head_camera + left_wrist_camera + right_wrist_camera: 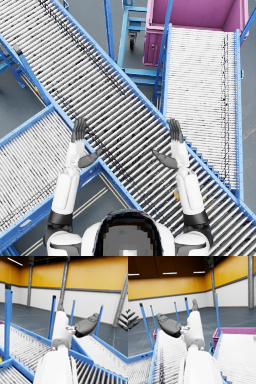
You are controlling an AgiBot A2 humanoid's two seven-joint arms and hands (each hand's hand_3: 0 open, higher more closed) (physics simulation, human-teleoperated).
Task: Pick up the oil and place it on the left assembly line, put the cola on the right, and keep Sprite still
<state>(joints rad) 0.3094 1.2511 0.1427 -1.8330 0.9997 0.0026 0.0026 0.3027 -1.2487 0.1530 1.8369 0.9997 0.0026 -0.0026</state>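
Left hand (80, 141): fingers spread, empty, lower left over conveyor (115, 110) edge.
Right hand (174, 146): spread, empty, lower right of centre.
Yellow scrap (176, 194): beside right forearm, lower right; oil or not, cannot tell.

Bright, even light fills my views, and ceiling strip lights (170, 273) glow overhead. Shadows are faint and soft. The conveyor rollers (115, 110) shimmer with jagged, pixelated aliasing.

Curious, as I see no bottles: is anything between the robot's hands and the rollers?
Nothing visible. The dark left hand and dark right hand hover open over the grey roller conveyor; no bottle shows.
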